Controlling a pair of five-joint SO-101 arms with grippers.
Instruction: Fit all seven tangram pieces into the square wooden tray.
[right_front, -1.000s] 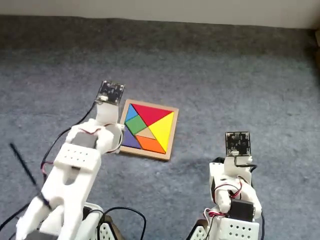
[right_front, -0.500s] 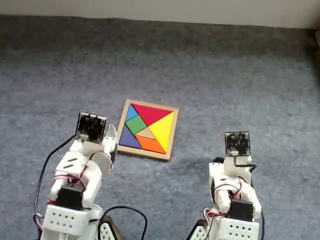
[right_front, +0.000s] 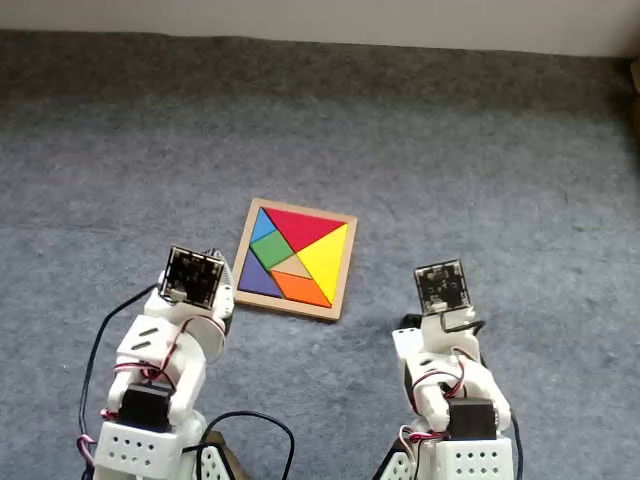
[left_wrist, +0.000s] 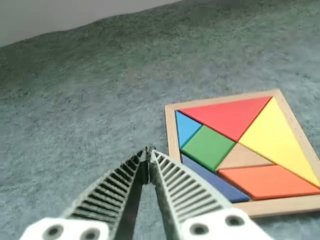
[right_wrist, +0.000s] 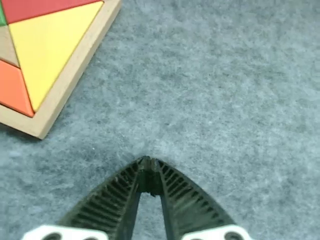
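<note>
Tray (right_wrist: 74, 65) cropped at right wrist view's edge; arm bases (right_front: 140, 455) cropped, high view.

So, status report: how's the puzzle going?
Left gripper shut, empty. Right gripper shut, empty. Square wooden tray holds all seven coloured pieces. Nothing blocking it.

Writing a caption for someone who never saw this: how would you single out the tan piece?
On the grey carpet lies a square wooden tray filled with coloured pieces. Near its middle sits a small triangle, touching the green square, yellow triangle and orange piece. It alone is tan, not brightly coloured.
</note>
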